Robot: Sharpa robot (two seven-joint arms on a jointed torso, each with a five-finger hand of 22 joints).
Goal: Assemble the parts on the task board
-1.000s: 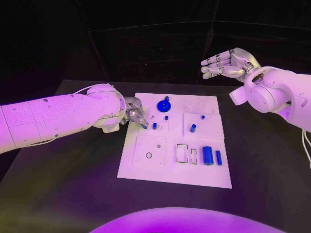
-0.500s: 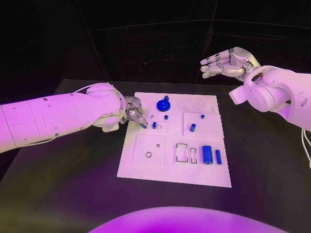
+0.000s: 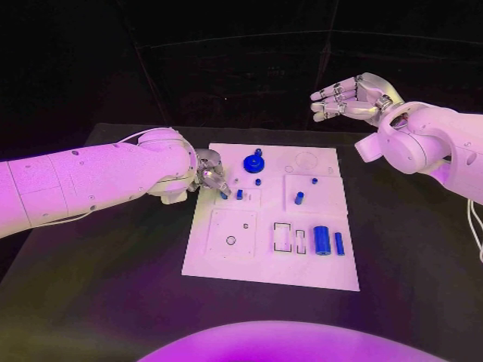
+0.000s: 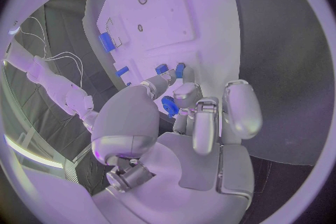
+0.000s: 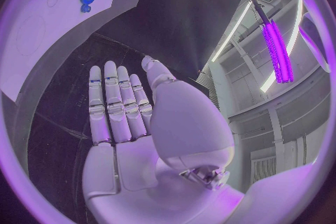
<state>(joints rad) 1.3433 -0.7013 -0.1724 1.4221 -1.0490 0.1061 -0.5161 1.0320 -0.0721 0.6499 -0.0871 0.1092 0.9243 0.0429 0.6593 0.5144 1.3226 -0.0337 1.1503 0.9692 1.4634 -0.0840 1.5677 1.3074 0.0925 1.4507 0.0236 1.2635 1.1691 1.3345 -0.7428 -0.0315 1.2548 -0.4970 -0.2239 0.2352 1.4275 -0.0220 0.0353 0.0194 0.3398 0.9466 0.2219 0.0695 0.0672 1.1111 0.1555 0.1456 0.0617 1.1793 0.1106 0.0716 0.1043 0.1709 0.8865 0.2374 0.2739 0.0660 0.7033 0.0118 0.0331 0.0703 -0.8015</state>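
The white task board (image 3: 269,268) lies in the middle of the table. My left hand (image 3: 211,176) hovers at its far left edge, fingers curled. In the left wrist view it (image 4: 189,123) pinches a small blue part (image 4: 170,106) between thumb and fingers. Just past the fingertips a short blue peg (image 3: 239,194) stands in the board, with another blue peg (image 3: 258,182) beside it. My right hand (image 3: 354,98) is raised beyond the board's far right corner, fingers spread and empty, as the right wrist view (image 5: 122,123) also shows.
On the board are a round blue knob (image 3: 255,161), a blue peg (image 3: 299,198), a large blue cylinder (image 3: 323,241) and a thinner blue cylinder (image 3: 339,244). Rectangular slots (image 3: 283,237) and a ring hole (image 3: 232,241) sit near the front. Dark table surrounds the board.
My left hand's fingertips have stayed in place at the board's far left edge. The right hand has stayed raised in place.
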